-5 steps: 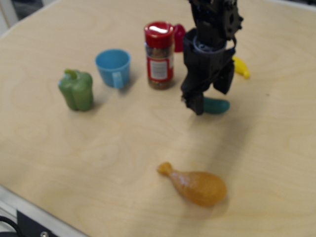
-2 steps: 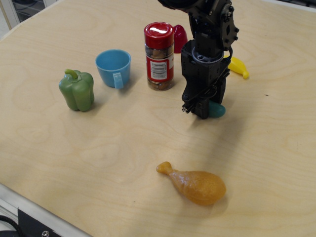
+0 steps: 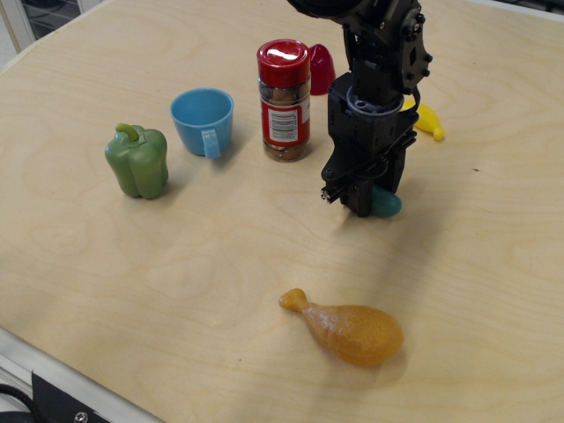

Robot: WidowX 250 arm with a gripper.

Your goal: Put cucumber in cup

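Note:
The dark teal cucumber (image 3: 387, 204) lies right of centre on the wooden table, and only its rounded right end shows past the black gripper (image 3: 359, 202). The gripper stands upright over it, its fingers drawn together around the cucumber's middle and reaching down to table level. The light blue cup (image 3: 204, 122) with a side handle stands upright and empty at the back left, well apart from the gripper.
A red-lidded spice jar (image 3: 284, 99) stands between cup and gripper. A green bell pepper (image 3: 137, 160) is left of the cup. An orange toy chicken drumstick (image 3: 350, 329) lies in front. A red toy (image 3: 322, 67) and a yellow toy (image 3: 428, 121) sit behind the arm.
The gripper's fingers, spread apart over the cucumber one second ago, have come together on it. The arm has settled and turned slightly. Less of the cucumber shows now.

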